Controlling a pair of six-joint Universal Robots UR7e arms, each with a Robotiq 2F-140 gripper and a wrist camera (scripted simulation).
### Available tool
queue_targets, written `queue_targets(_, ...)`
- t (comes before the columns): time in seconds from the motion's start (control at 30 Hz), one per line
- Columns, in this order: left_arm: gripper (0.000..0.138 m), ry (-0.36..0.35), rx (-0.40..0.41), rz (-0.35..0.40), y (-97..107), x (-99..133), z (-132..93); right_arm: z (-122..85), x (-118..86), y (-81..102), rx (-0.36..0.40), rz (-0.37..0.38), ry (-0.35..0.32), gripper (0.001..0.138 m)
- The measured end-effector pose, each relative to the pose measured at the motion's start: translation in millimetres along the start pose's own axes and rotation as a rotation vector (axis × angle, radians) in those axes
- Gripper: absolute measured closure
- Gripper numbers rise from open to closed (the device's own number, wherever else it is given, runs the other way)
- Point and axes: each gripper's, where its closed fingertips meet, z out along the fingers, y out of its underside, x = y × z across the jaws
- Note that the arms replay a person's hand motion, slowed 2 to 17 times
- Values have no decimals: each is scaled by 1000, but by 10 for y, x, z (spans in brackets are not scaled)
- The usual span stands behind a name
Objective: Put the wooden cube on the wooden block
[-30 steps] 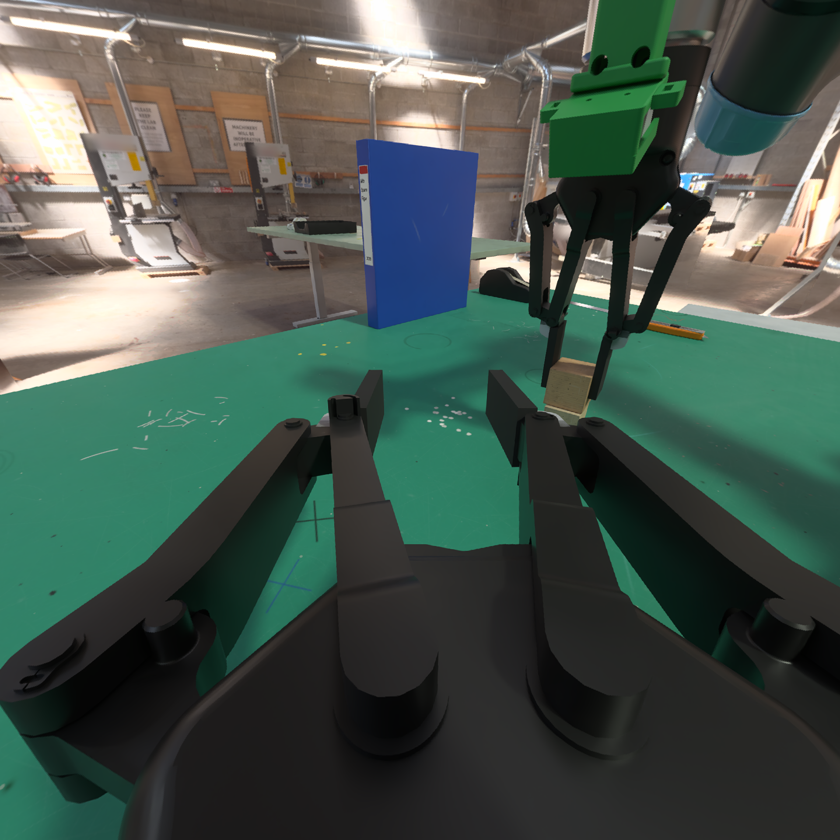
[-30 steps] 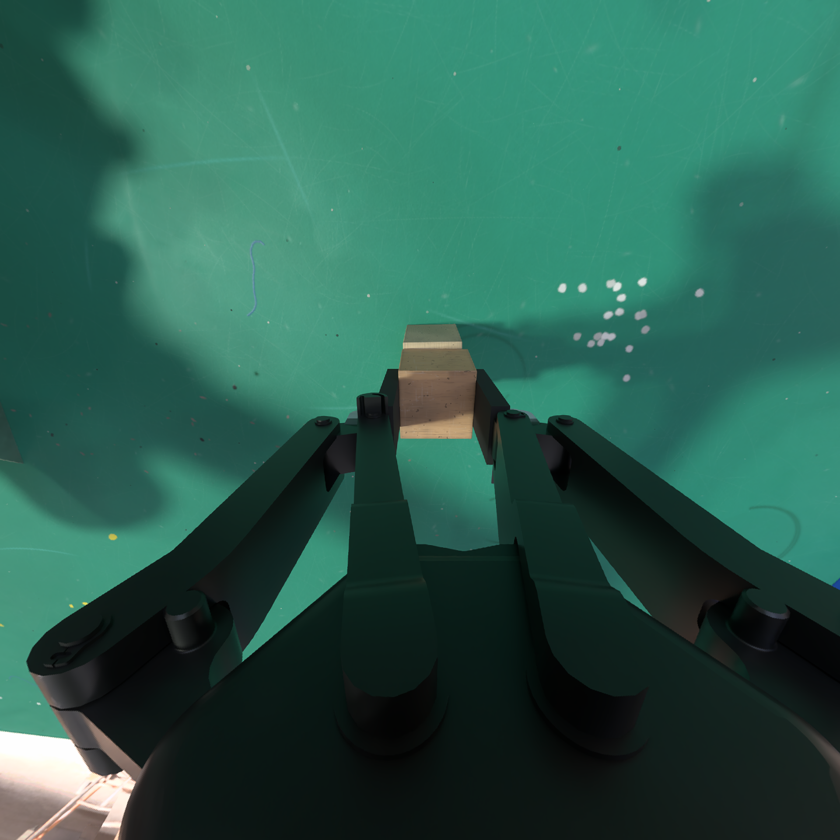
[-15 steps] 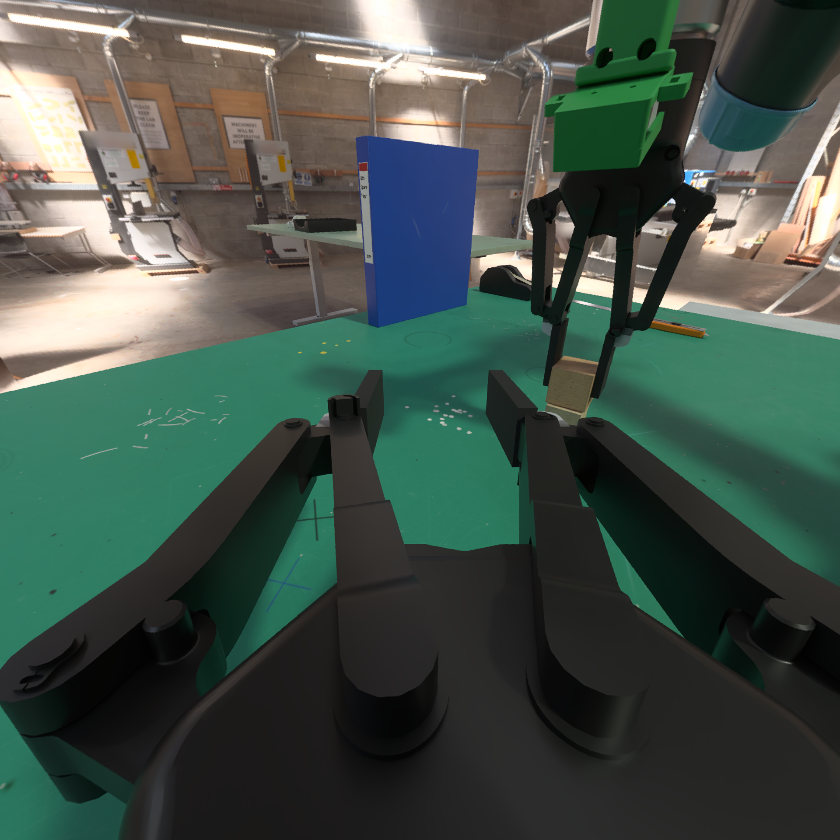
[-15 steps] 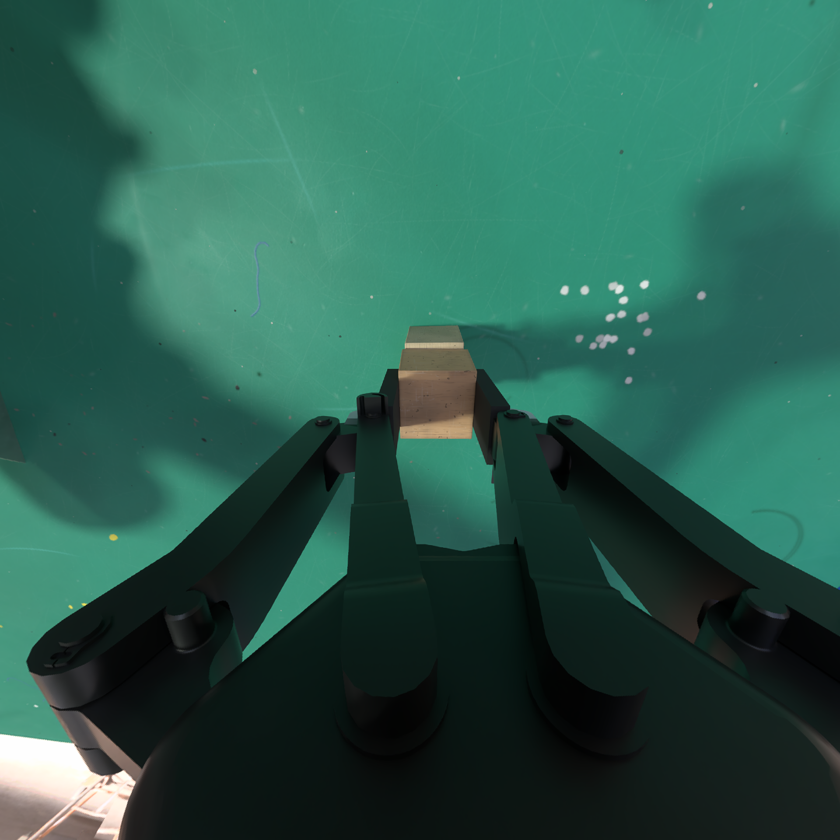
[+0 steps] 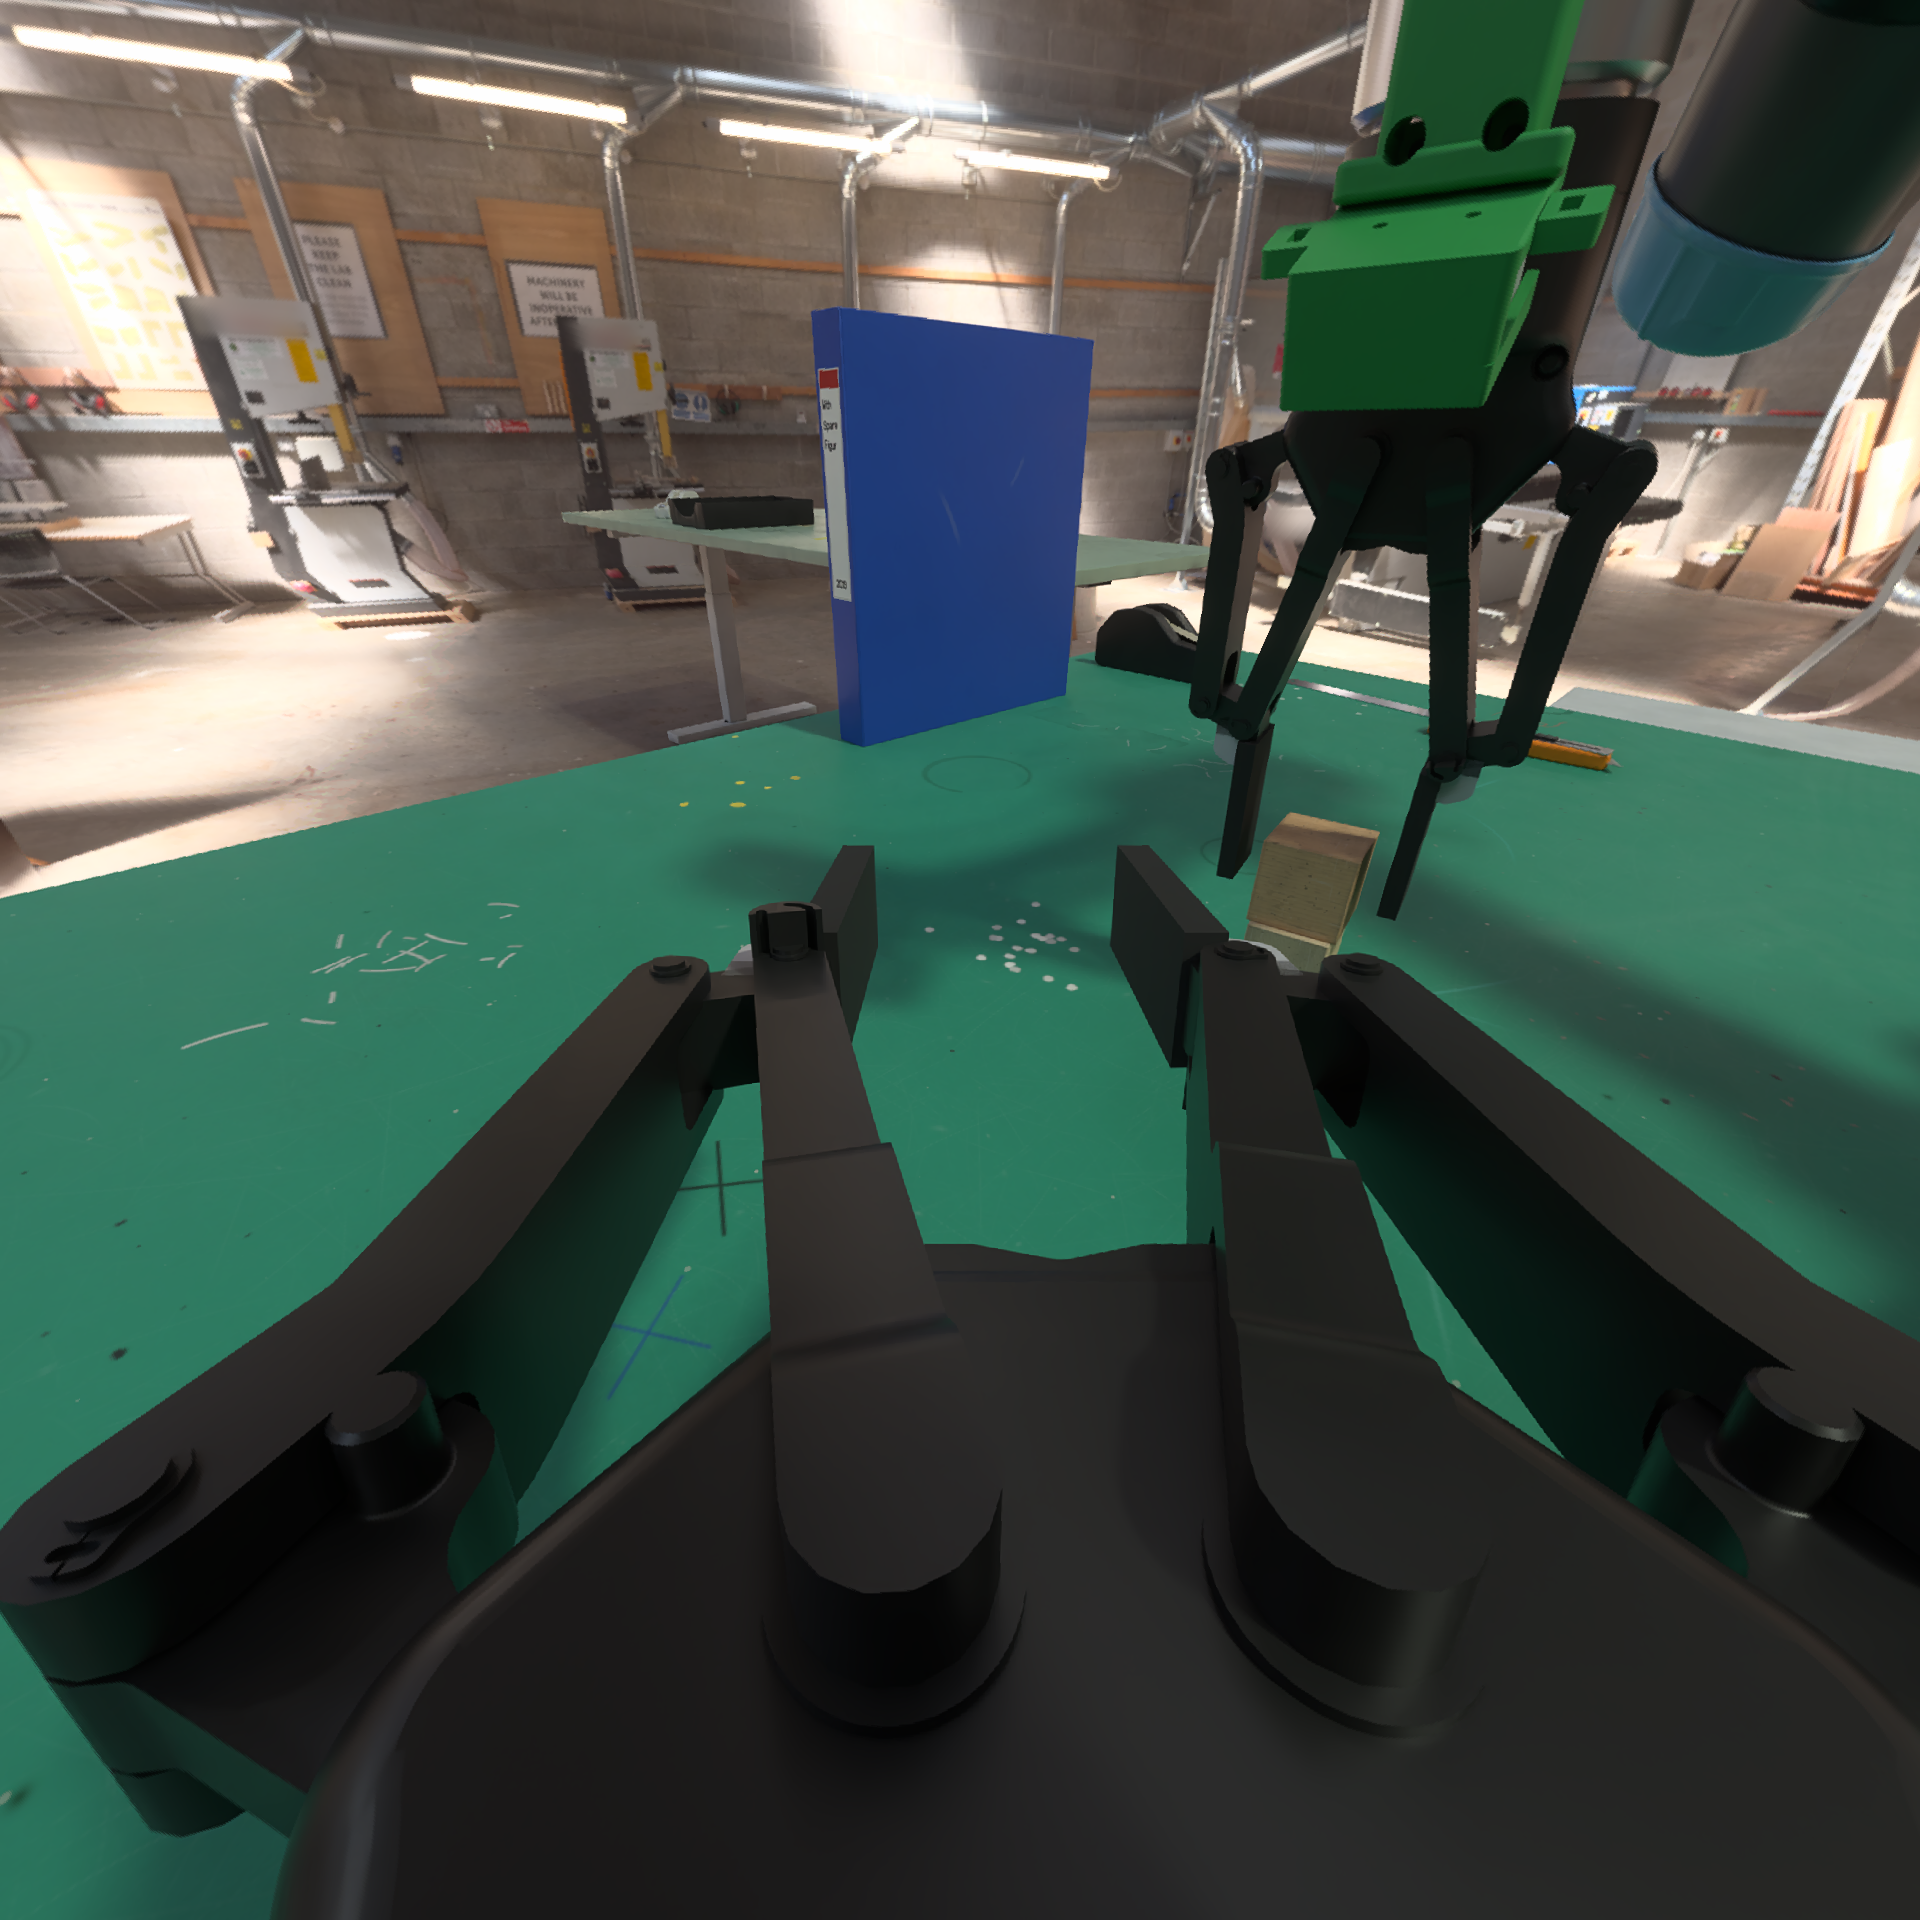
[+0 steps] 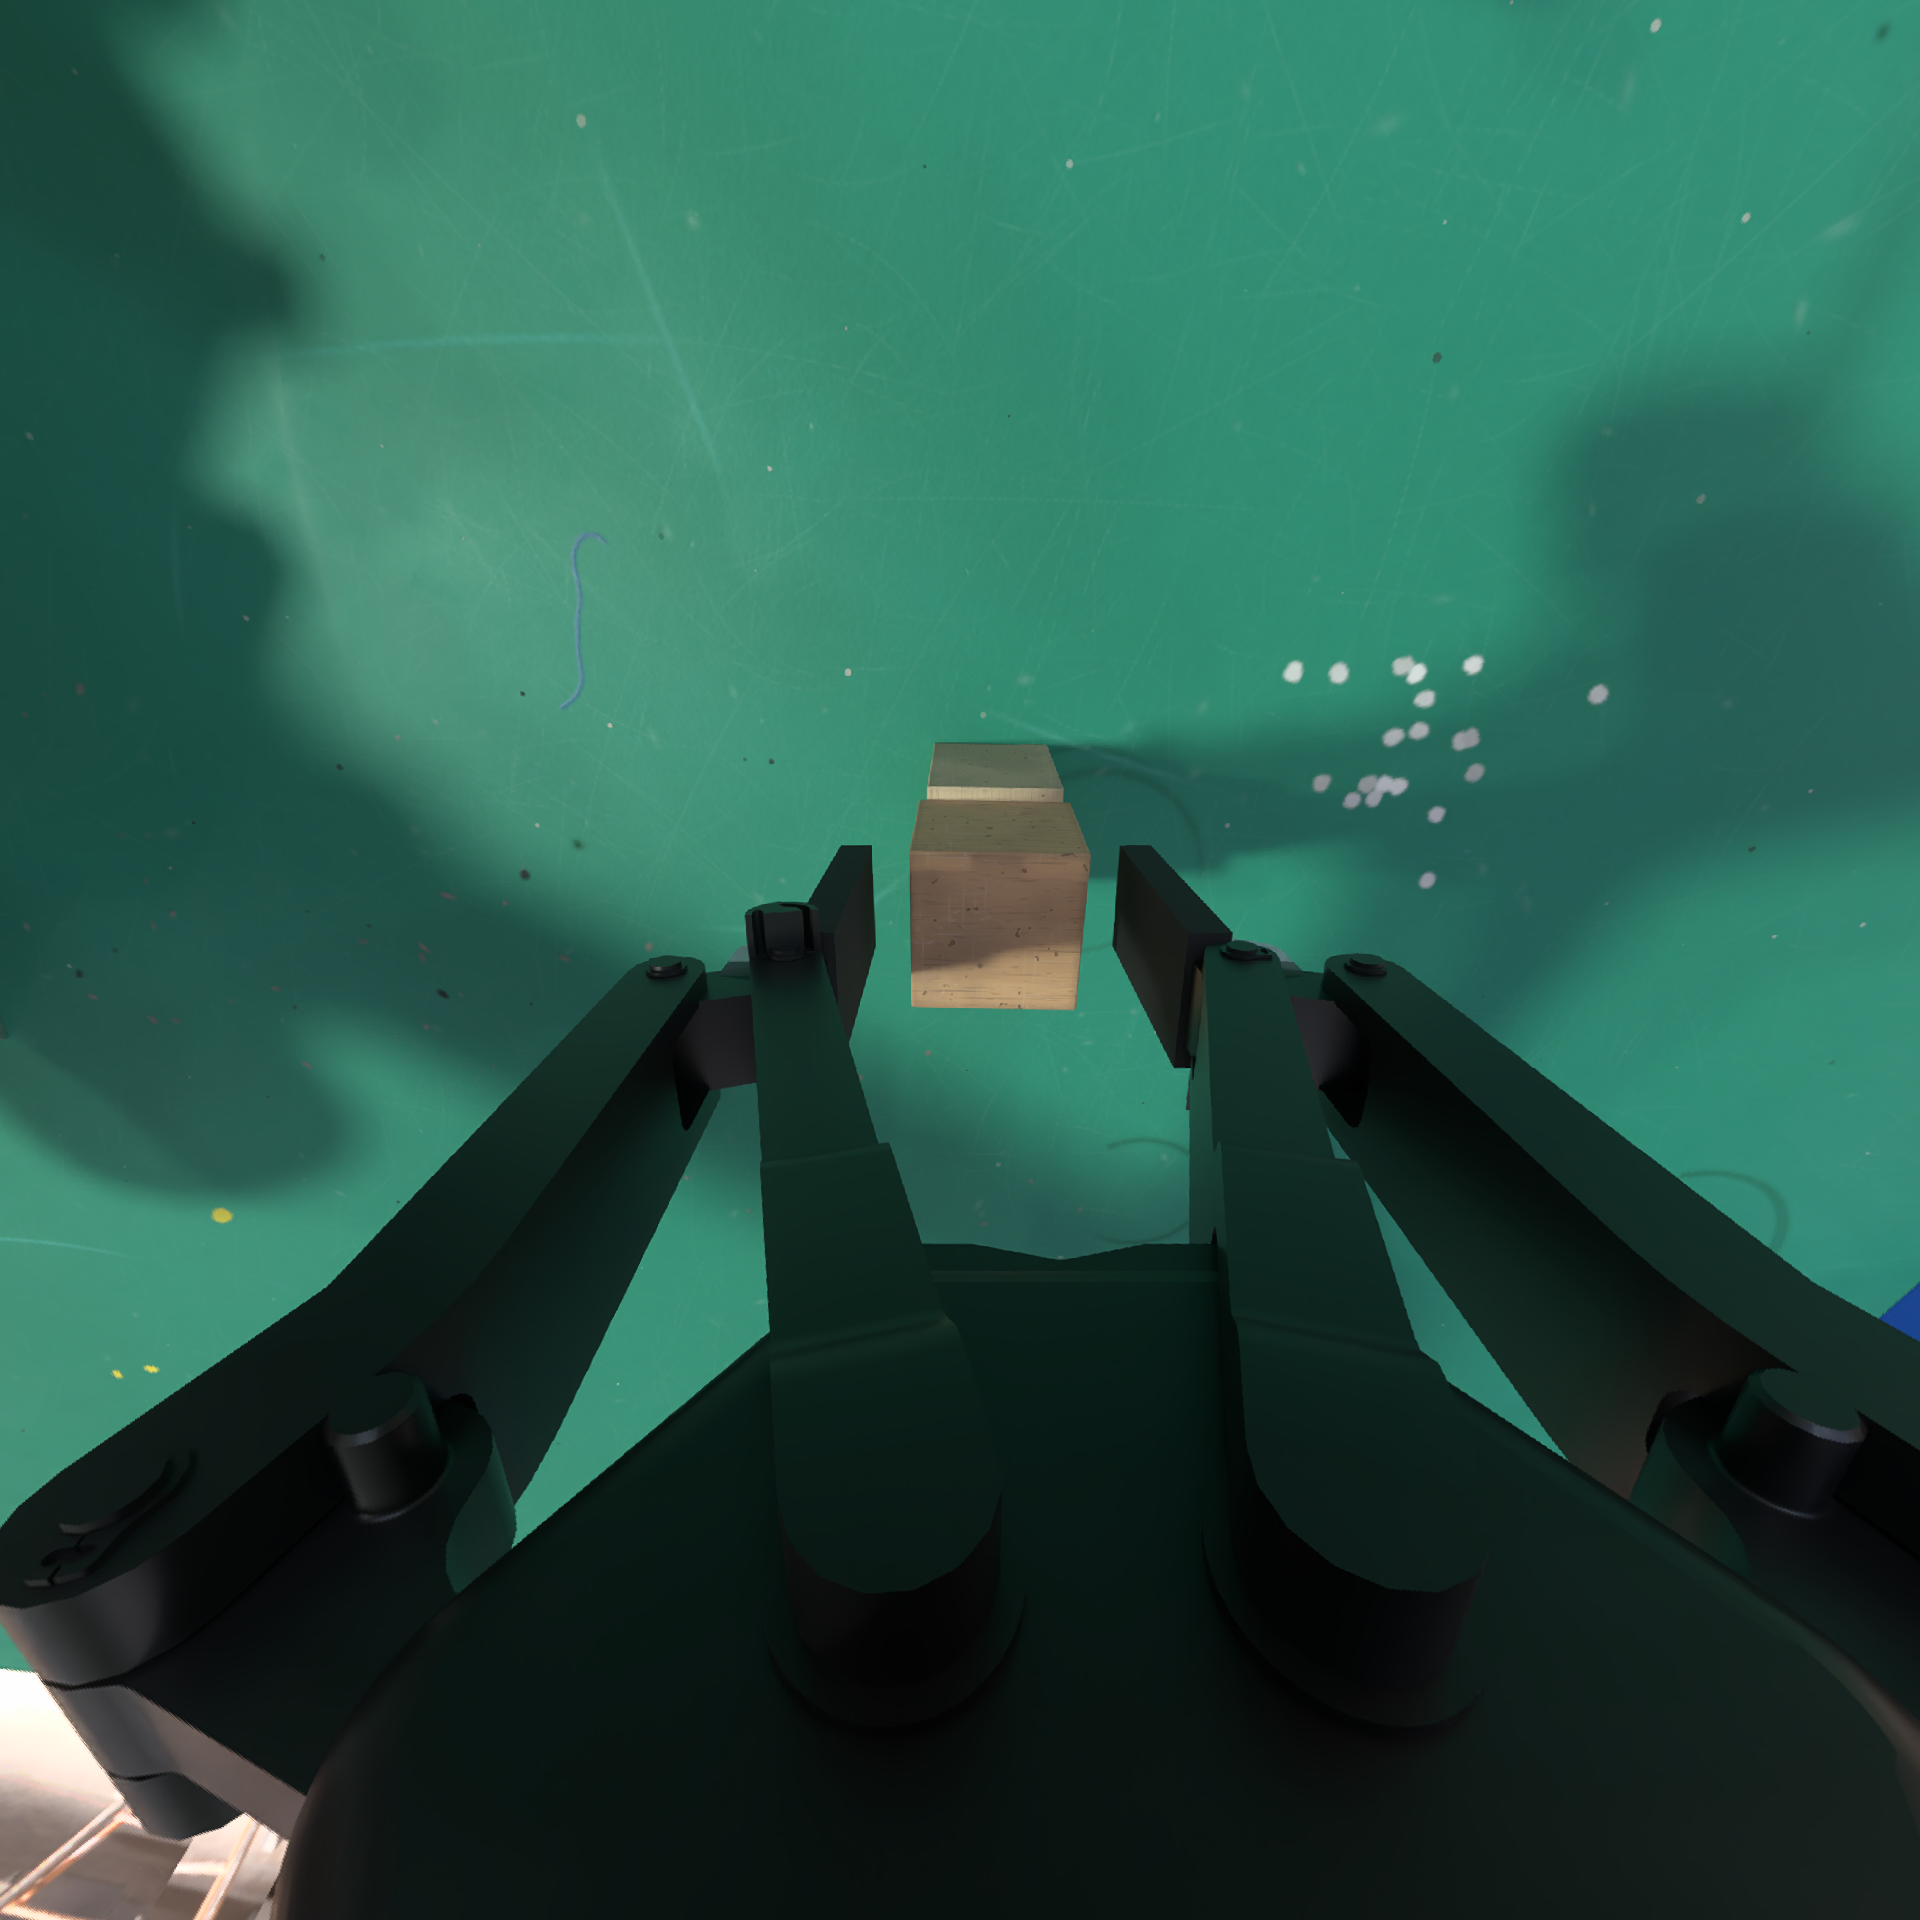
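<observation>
My right tool point(image 6: 994, 925) stands spread, fingers clear on both sides of the wooden cube point(image 6: 997, 904), which sits on the wooden block point(image 6: 994, 771) at twelve o'clock, so the stack stands alone. My left tool point(image 5: 992, 914) gapes empty over the green worktop point(image 5: 416, 1091).

Ceiling strip lights point(image 5: 520, 99) flare bright along the top of the left wrist view, edges bending fisheye-style. Right wrist view's dimmer, with big soft shadows point(image 6: 187, 831) blotching the green table point(image 6: 1039, 364). Both sharp.
</observation>
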Motion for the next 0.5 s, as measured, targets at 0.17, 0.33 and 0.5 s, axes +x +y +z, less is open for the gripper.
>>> queue_targets(0.17,77,1,-1,0,1,3,1,2,16,13,-10,4,8,75)
queue_targets(0.33,77,1,0,1,-2,3,-2,4,14,11,-12,4,8,74)
queue_targets(0.5,78,0,1,2,-6,2,-4,0,14,7,-9,6,7,72)
